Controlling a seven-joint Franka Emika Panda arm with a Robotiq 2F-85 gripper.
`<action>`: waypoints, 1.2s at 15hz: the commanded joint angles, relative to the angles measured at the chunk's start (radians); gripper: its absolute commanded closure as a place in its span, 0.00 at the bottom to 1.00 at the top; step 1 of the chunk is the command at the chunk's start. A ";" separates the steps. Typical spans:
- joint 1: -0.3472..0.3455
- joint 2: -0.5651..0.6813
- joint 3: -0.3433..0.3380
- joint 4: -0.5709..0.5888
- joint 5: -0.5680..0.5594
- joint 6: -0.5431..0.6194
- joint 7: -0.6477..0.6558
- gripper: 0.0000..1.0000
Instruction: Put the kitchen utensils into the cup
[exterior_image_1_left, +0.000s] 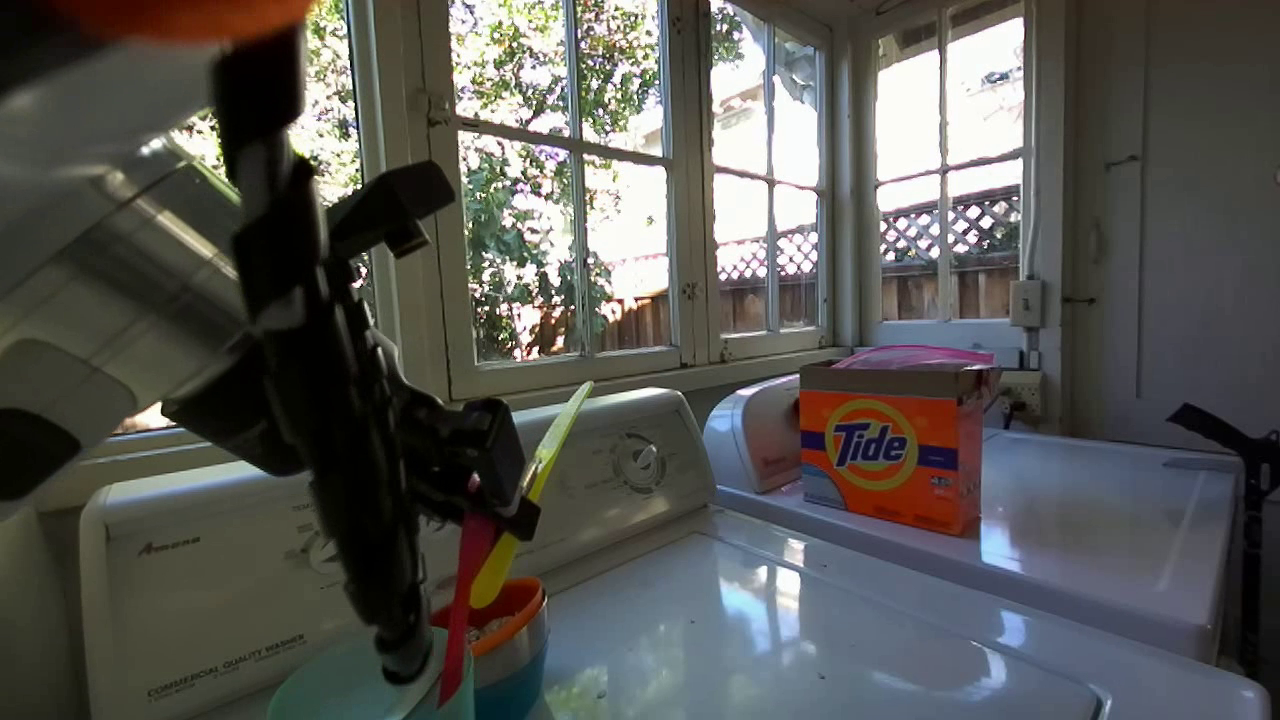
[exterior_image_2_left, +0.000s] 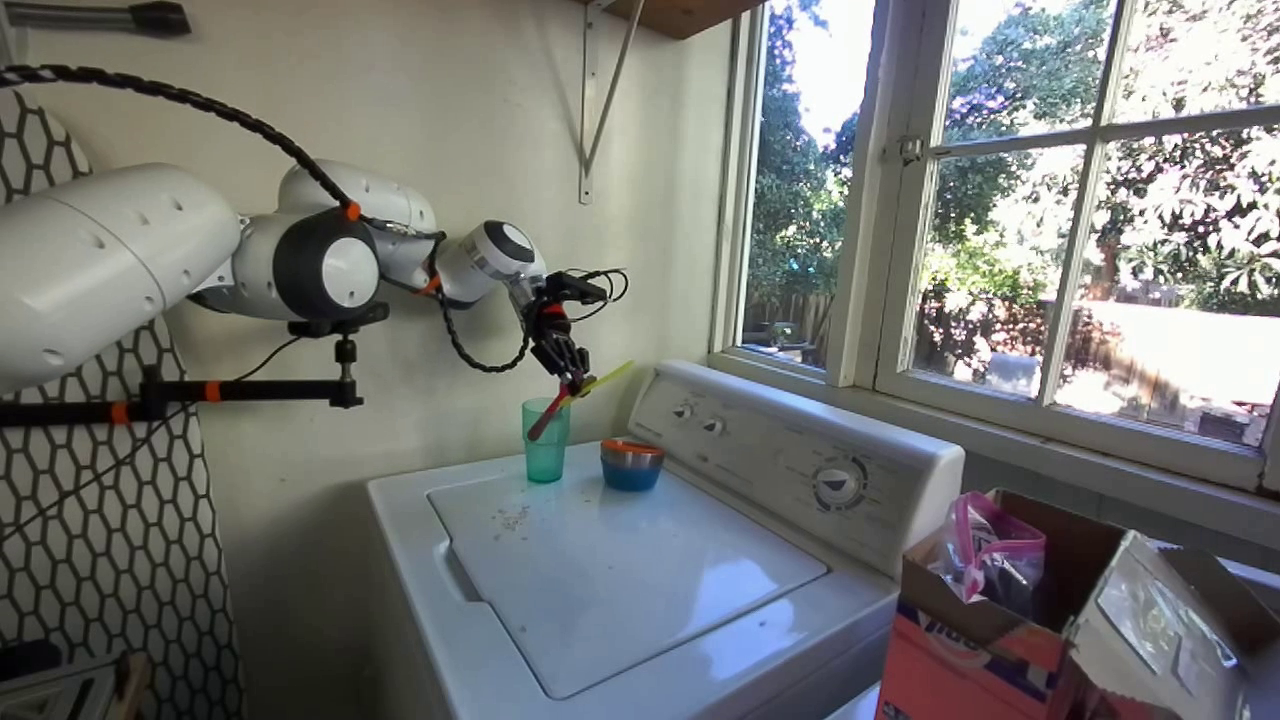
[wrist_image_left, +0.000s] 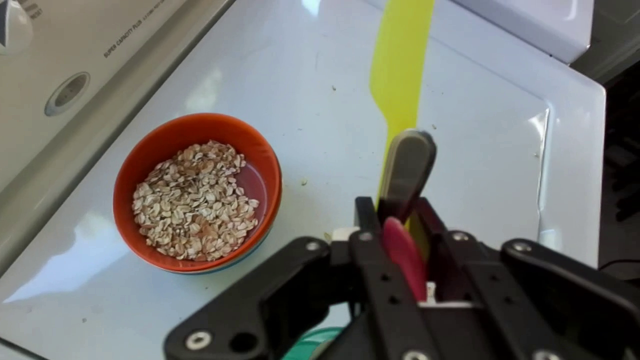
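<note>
My gripper (wrist_image_left: 397, 215) is shut on the kitchen utensils as a bundle; it also shows in both exterior views (exterior_image_1_left: 515, 515) (exterior_image_2_left: 575, 385). The yellow-green utensil (wrist_image_left: 400, 65) sticks out past the fingertips, tilted up in an exterior view (exterior_image_2_left: 612, 375). The silver handle (wrist_image_left: 411, 155) lies beside it. The pink-red utensil (wrist_image_left: 402, 250) slants down toward the teal cup (exterior_image_2_left: 545, 462), also seen in an exterior view (exterior_image_1_left: 457, 620). Its lower end overlaps the cup in both exterior views; I cannot tell whether it is inside. The cup's rim (wrist_image_left: 310, 342) is mostly hidden behind the gripper in the wrist view.
An orange-rimmed bowl (wrist_image_left: 165, 145) of oats stands beside the cup, also in an exterior view (exterior_image_2_left: 632, 474). Both stand on the white washer lid (exterior_image_2_left: 640, 580), before its raised control panel (exterior_image_2_left: 780, 440). An open Tide box (exterior_image_1_left: 890, 440) stands farther off. Crumbs lie on the lid.
</note>
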 joint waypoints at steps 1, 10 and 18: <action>0.027 0.060 -0.035 0.089 -0.041 -0.073 -0.053 0.94; 0.033 0.064 -0.024 0.110 -0.073 -0.055 -0.106 0.94; 0.043 0.072 -0.024 0.129 -0.061 -0.058 -0.143 0.94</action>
